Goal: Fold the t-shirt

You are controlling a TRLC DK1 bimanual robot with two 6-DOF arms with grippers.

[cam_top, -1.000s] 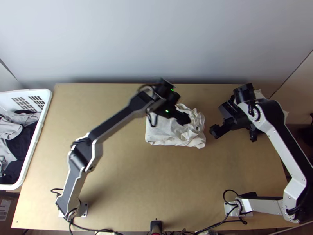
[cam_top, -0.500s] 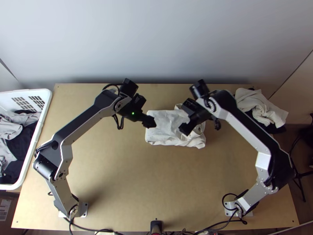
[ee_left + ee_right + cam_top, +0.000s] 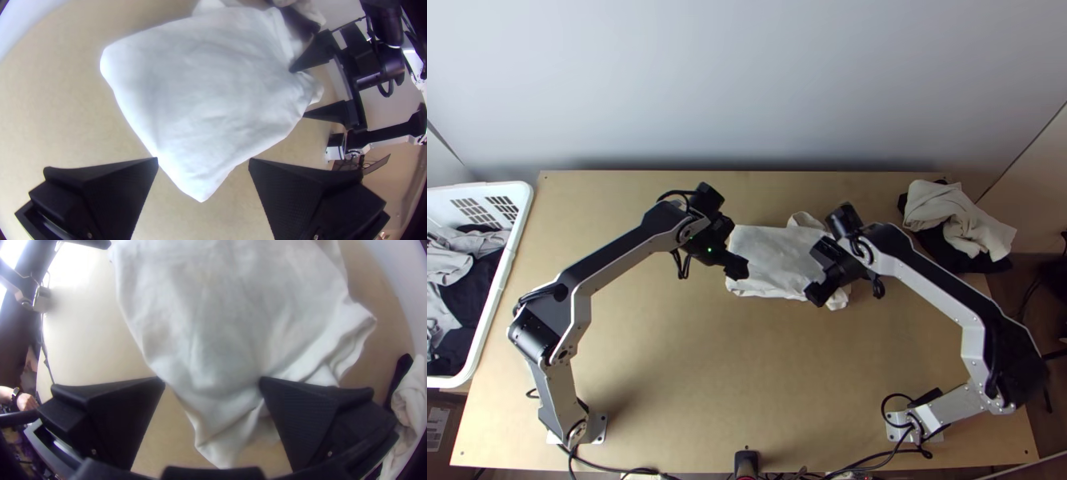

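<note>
The white t-shirt (image 3: 775, 256) lies as a folded, roughly rectangular bundle on the table, wrinkled at its right end. At its left end is my left gripper (image 3: 741, 269); my right gripper (image 3: 816, 294) is over its near right part. In the left wrist view my left gripper (image 3: 203, 162) stands open, with a corner of the t-shirt (image 3: 213, 89) between its fingers. In the right wrist view my right gripper (image 3: 212, 381) is open too, its fingers on either side of the shirt's narrow creased end (image 3: 222, 435).
A white basket (image 3: 511, 268) with grey and dark clothes stands at the left. Beige and black cloths (image 3: 959, 220) lie piled at the table's far right corner. Bare wood (image 3: 747, 360) stretches between the shirt and the near edge. A person's hand (image 3: 26, 402) shows in the right wrist view.
My left gripper drew back left off the shirt, then shifted slightly nearer. The right one swung in from the right over the shirt, then moved a little nearer. The shirt's right part now looks flatter.
</note>
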